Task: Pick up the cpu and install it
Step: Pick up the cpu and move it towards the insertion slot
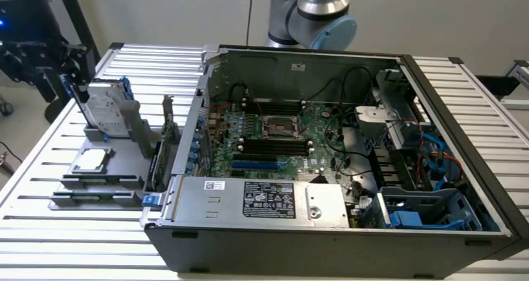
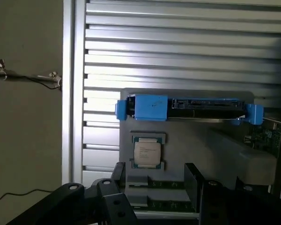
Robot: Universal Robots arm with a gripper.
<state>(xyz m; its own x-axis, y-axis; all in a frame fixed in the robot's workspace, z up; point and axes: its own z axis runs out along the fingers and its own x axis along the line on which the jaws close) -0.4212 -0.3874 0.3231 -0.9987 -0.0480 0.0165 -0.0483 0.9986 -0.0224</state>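
While the cpu (image 1: 91, 160) is lying in a grey holder (image 1: 83, 190) near the table's (image 1: 49, 231) edge on the exterior view's left, the wrist view is showing the gripper (image 2: 155, 168) standing wide and empty, near the cpu (image 2: 146, 151).

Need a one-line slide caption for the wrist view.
Open gripper poised near the cpu, which lies in its grey holder next to the blue-bracketed hard drive.
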